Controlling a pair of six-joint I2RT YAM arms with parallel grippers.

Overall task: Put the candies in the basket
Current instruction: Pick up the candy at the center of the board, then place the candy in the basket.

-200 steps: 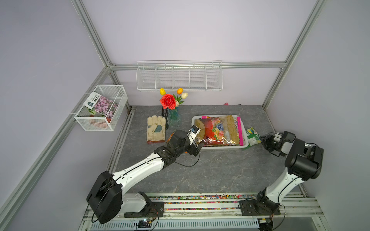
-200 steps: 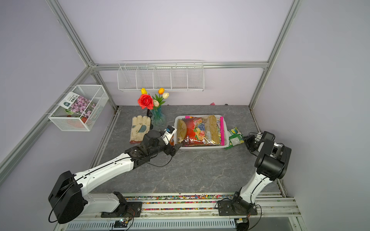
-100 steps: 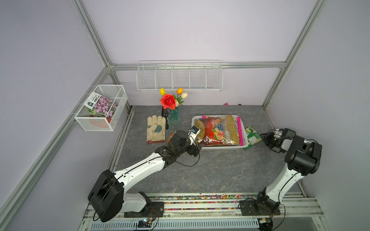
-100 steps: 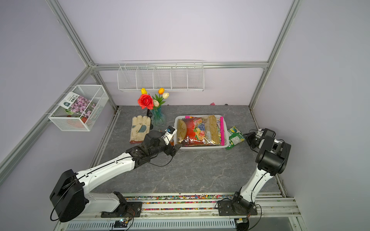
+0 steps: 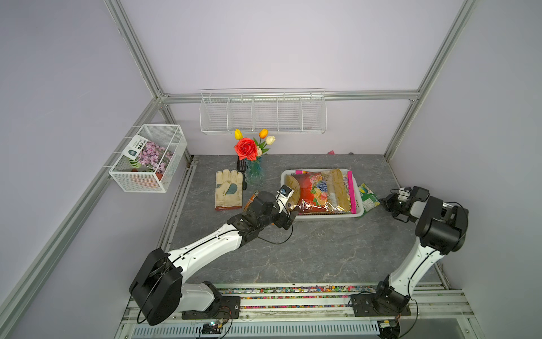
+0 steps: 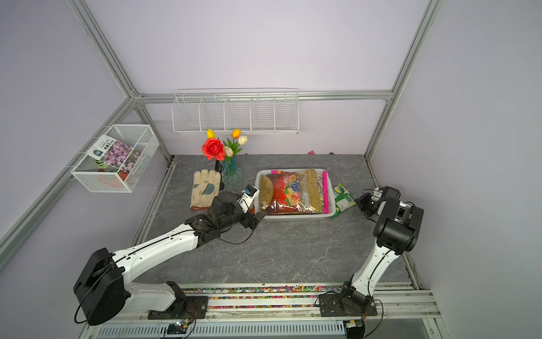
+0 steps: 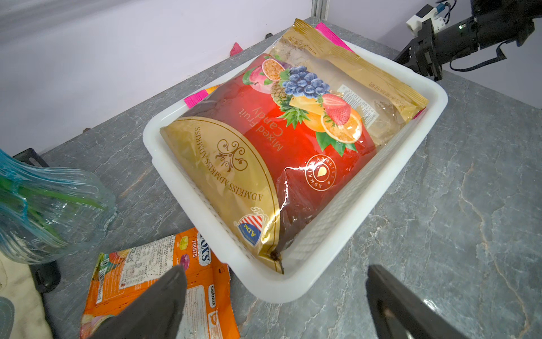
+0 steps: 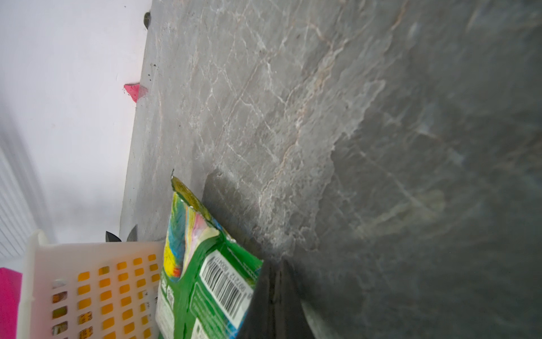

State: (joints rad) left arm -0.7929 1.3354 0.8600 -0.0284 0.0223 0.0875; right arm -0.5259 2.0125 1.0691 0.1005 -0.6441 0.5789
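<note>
two small candy bags lie outside the basket, a shallow white plastic box with flared walls and a rolled rim, set on the grey veined table. the green bag, glossy and crinkled, rests against the basket's wall on the right arm's side. the orange bag lies flat on the stone by the opposite wall, near a ribbed glass vase. inside, a large puffy gold-and-red bag fills most of the basket, lying over a magenta bag whose crimped edge shows along one side.

the left gripper is spread wide and holds nothing; one dark finger shows over the orange bag, the other over bare table, with the basket's corner between them. the right gripper has its jaws pressed together at the green bag's barcode corner; whether any film is nipped between them cannot be told.

only the left wrist view gives the fruit print and lettering. only the right wrist view shows the wall's square holes, with yellow behind them. the top views alone show the whole cream glove, well apart from the basket.
</note>
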